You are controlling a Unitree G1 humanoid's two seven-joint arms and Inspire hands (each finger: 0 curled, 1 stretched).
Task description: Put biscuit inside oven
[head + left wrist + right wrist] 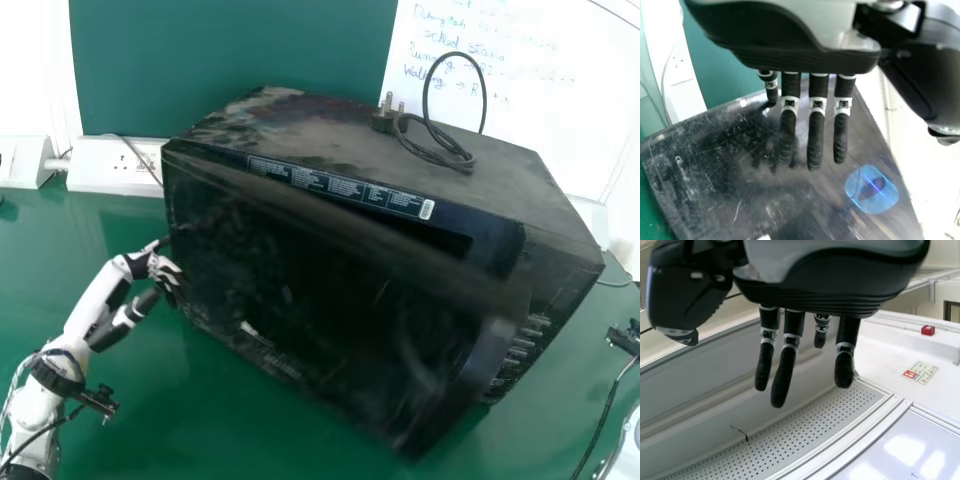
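A black oven (360, 170) stands at an angle on the green table, its dark door (320, 290) swung partly out from the front, with a gap at the top. By the door's left edge is my left hand (168, 272). In the left wrist view the left hand (816, 120) has its fingers straight over a dark, glossy, scratched panel (775, 200). My right hand (785, 360) hangs with relaxed fingers and holds nothing, facing the wall and ceiling area. I see no biscuit.
A power cable with its plug (385, 115) lies on top of the oven. White socket boxes (105, 165) stand on the green table (180, 400) at the back left. Behind the oven is a whiteboard (560, 100). Part of the right arm's equipment shows at the right edge.
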